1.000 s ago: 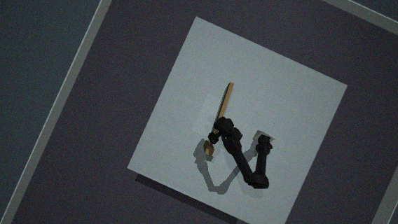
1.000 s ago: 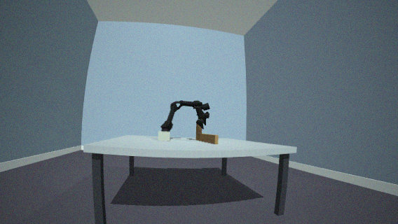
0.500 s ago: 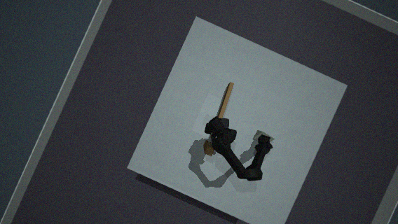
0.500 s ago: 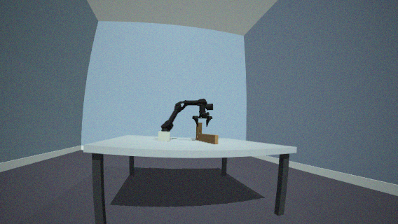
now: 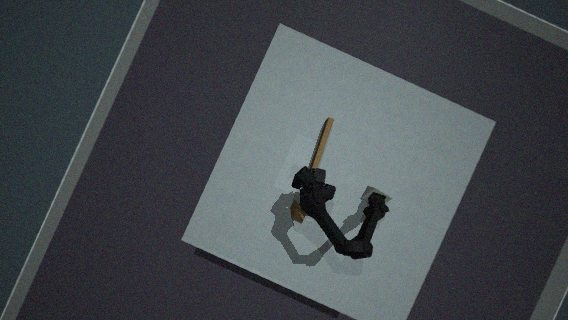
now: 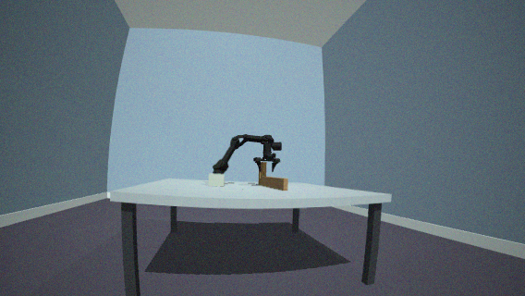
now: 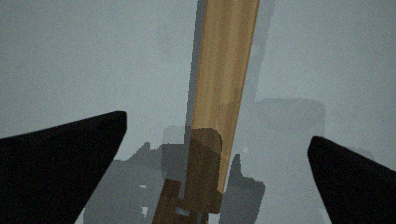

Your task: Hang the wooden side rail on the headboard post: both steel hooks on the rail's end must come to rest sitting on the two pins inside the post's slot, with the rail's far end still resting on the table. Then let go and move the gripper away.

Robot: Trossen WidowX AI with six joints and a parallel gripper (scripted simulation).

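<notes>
The wooden rail point(image 5: 324, 139) point(image 6: 276, 182) point(image 7: 222, 75) stands on its long narrow edge, its far end on the table. Its near end is close beside the wooden post point(image 5: 297, 212) point(image 6: 262, 170) point(image 7: 167, 199), which stands upright. A small grey metal piece point(image 7: 182, 211) shows between rail and post at the lower edge of the wrist view; whether the hooks sit on the pins cannot be told. My gripper point(image 6: 266, 168) point(image 7: 217, 132) is open and empty, pointing down above the rail's near part, with one finger to each side. The arm hides the rail's near end in the top view.
The arm's pale base block point(image 6: 215, 179) stands on the white table point(image 5: 400, 135) point(image 6: 323, 194), to one side of the post. The upper part of the post stands close to my fingers in the exterior view. The rail points away from the post toward the table's far side in the top view.
</notes>
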